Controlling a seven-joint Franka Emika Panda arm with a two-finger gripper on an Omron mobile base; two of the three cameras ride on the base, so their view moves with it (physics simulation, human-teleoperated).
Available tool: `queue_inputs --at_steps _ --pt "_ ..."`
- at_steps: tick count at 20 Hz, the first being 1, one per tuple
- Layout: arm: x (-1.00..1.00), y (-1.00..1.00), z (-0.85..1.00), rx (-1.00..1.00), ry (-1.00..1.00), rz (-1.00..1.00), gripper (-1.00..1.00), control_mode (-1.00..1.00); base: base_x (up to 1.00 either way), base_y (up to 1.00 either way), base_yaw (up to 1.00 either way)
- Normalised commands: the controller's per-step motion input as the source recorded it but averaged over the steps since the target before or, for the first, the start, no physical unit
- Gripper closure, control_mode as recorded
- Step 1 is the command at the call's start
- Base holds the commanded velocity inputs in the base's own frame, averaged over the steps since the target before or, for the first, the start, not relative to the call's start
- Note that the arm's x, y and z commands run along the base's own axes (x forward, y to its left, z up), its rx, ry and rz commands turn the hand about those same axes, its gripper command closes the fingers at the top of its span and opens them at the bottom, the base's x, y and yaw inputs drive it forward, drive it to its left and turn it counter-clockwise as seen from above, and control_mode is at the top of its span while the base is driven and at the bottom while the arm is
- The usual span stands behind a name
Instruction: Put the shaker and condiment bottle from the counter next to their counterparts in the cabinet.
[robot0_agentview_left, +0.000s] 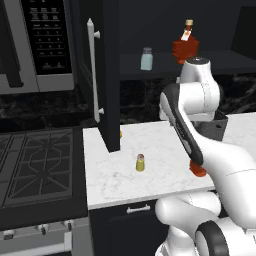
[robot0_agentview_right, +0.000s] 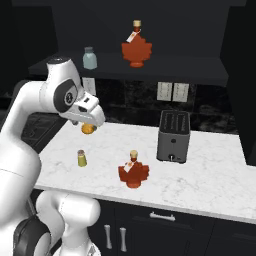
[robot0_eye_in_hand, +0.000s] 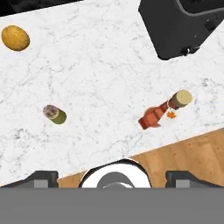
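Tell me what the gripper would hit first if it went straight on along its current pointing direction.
Probably bare counter: the hand view looks straight down on marble, between the shaker and the condiment bottle. The exact spot is uncertain.

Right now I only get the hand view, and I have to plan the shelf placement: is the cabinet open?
Observer: Yes. The cabinet door is swung open above the left end of the counter.
Operator: What's on the shelf?
Observer: A pale blue-grey shaker on the left and a red-orange bottle to its right, standing apart.
Operator: From above I can't judge it. Is the counter bottle standing?
Observer: Yes, the condiment bottle stands upright near the counter's front edge. It is forward and to the left of the toaster.
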Motion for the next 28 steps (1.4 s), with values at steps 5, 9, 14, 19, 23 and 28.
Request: queue_inputs --at_steps 5,9,14,19,23,28 --pt "-0.05 -0.12 -0.51 -0.02 0.0 -0.39 -1.0 -1.0 0.0 0.0 0.0" --pt "0.0 0.0 -0.31 0.0 -0.02 -0.01 -1.0 -1.0 0.0 0.0 0.0" --pt "0.0 -0.18 -0.43 -0.01 -0.13 -0.01 -1.0 -1.0 0.0 0.0 0.0" --pt "-0.05 -0.12 -0.86 -0.15 -0.28 -0.06 -1.0 -1.0 0.0 0.0 0.0" --pt "-0.01 -0.21 -0.65 -0.11 -0.25 -0.23 -1.0 -1.0 0.0 0.0 0.0" --pt "0.0 -0.23 -0.31 0.0 -0.04 -0.24 -1.0 -1.0 0.0 0.0 0.0"
